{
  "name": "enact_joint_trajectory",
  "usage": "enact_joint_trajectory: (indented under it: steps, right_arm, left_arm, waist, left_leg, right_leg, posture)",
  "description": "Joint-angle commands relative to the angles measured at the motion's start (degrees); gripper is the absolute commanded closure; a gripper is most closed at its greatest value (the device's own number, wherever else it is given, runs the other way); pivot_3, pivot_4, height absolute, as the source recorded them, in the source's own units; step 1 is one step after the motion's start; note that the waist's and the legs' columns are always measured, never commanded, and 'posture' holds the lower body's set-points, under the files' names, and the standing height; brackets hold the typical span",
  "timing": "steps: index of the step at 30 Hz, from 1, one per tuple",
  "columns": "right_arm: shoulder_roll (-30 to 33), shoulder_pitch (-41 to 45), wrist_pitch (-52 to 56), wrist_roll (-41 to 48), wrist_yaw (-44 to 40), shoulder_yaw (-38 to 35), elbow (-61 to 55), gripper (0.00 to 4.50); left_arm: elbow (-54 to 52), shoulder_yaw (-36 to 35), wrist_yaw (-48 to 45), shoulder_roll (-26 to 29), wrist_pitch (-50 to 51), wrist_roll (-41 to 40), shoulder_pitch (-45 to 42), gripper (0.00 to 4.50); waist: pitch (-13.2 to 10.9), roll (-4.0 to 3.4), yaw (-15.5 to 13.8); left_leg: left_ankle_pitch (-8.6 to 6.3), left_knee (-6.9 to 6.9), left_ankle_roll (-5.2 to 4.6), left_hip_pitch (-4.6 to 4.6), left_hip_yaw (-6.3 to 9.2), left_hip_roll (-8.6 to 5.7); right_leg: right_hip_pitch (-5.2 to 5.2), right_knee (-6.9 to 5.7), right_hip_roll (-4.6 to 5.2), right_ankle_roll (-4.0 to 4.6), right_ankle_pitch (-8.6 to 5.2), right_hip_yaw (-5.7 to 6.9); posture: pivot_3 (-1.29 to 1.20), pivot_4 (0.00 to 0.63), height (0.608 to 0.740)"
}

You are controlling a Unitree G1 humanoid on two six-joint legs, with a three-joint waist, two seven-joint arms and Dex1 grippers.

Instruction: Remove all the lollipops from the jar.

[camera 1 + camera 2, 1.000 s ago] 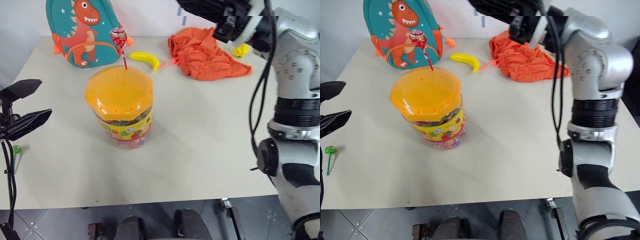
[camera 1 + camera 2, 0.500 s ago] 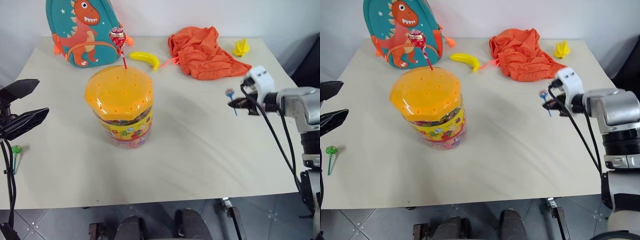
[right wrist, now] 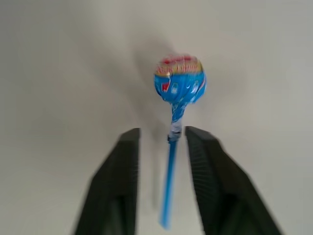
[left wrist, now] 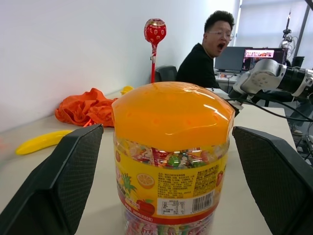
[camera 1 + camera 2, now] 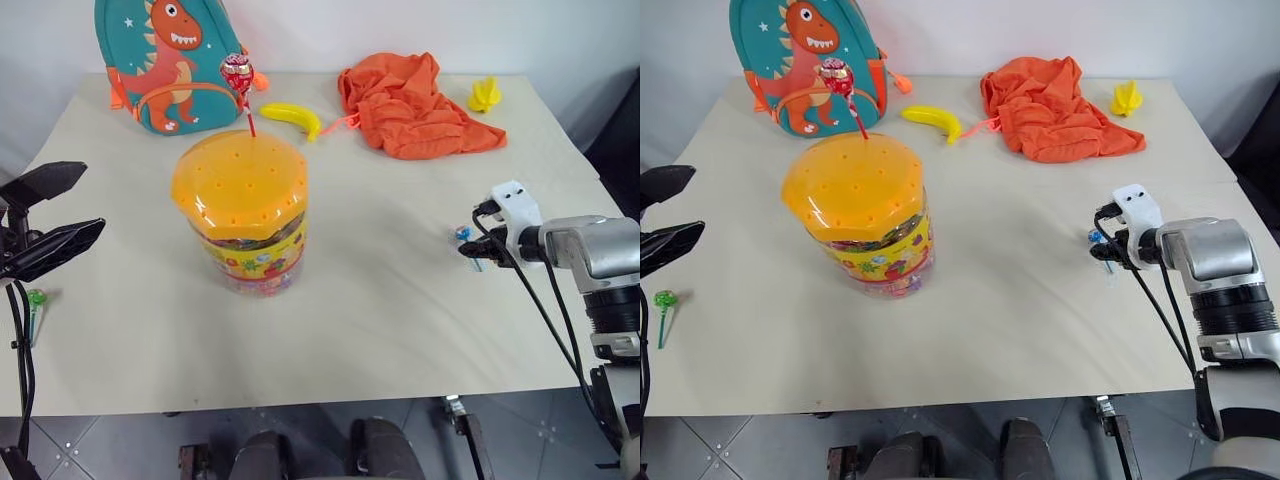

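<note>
The right jaws [image 3: 161, 186] stand parted, the blue lollipop [image 3: 179, 85] loose between them toward the bench's [image 5: 400, 300] three o'clock, well in from the edge. The red lollipop [image 5: 237, 75] still stands in the jar [image 5: 242, 215] at its twelve o'clock. The left jaws [image 4: 161, 191] gape wide at nine o'clock; closing carelessly could tip it.

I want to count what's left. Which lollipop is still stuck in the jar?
The red lollipop, standing up from the jar's orange lid; green and blue are out.
</note>
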State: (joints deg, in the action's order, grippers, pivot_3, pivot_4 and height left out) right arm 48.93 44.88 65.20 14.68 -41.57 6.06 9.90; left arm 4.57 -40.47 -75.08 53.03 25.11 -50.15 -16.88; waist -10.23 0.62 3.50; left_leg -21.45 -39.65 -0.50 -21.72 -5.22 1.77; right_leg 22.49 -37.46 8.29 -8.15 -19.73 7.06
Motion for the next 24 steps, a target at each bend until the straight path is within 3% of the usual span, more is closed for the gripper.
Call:
enact_joint_trajectory:
  steps: [1,5,6,11,14,17,24]
  right_arm:
    - [4.85,-1.41,-1.16,1.61,-3.58,-3.09,-7.64,1.47]
    - [7.21,-1.52,-4.07,7.18,-9.77,-7.55,-15.76,0.14]
    - [6.95,-0.58,-4.71,9.5,-11.57,-9.15,-17.6,0.06]
    - [1.68,4.56,-8.91,18.66,-16.67,-13.28,-21.5,0.06]
    - [-1.87,8.41,-11.15,21.13,-18.54,-12.07,-20.97,0.06]
    - [-12.58,17.32,-14.9,23.99,-20.03,-9.49,-14.82,0.06]
    - [-26.94,25.04,-26.97,19.13,-23.81,-3.26,1.51,0.06]
  left_arm:
    - [-2.2,-2.31,0.19,0.71,0.05,-1.65,0.88,0.0]
    - [-2.65,-2.97,0.11,0.76,0.17,-2.02,1.68,0.0]
    - [-2.78,-3.16,0.09,0.76,0.25,-2.09,1.87,0.0]
    - [-3.01,-3.25,0.15,0.61,0.21,-2.15,1.84,0.0]
    - [-2.87,-3.05,0.22,0.55,0.02,-2.27,1.4,0.0]
    - [-2.68,-2.8,0.29,0.46,-0.22,-2.23,1.16,0.0]
    - [-4.86,-2.89,1.63,-0.58,-0.14,-2.86,1.86,0.0]
  waist:
    - [0.0,0.0,-0.47]
    - [0.0,0.0,-0.77]
    - [0.0,0.0,-0.8]
    - [0.0,0.0,-0.65]
    - [0.0,0.0,-0.45]
    - [-0.01,-0.01,-0.23]
    - [0.02,0.03,-0.01]
  left_leg:
    - [0.0,-0.04,-0.01,0.0,0.0,0.0]
    - [-0.01,-0.1,-0.02,-0.01,-0.01,-0.01]
    - [-0.01,-0.1,-0.02,-0.01,-0.01,0.0]
    - [-0.01,-0.17,-0.02,0.0,-0.01,0.03]
    - [-0.01,-0.2,-0.02,0.0,-0.01,0.03]
    - [-0.01,-0.28,-0.02,0.0,-0.01,0.0]
    - [-0.01,-0.28,-0.02,0.01,-0.06,-0.02]
  right_leg:
    - [-0.02,0.0,0.0,0.0,0.0,0.0]
    - [-0.04,0.04,0.03,0.0,0.0,0.0]
    - [-0.04,0.07,0.03,0.0,0.0,0.0]
    - [-0.03,0.07,0.02,0.0,0.0,0.01]
    - [-0.04,0.04,0.02,0.0,0.0,0.03]
    - [-0.04,-0.01,0.02,0.0,0.0,0.02]
    - [-0.05,-0.32,0.01,0.0,0.0,0.22]
  posture:
    - [0.0,0.15,0.74]
    - [0.0,0.15,0.74]
    - [0.0,0.15,0.74]
    - [0.0,0.15,0.74]
    - [0.0,0.15,0.74]
    - [0.0,0.15,0.74]
    - [0.0,0.15,0.74]
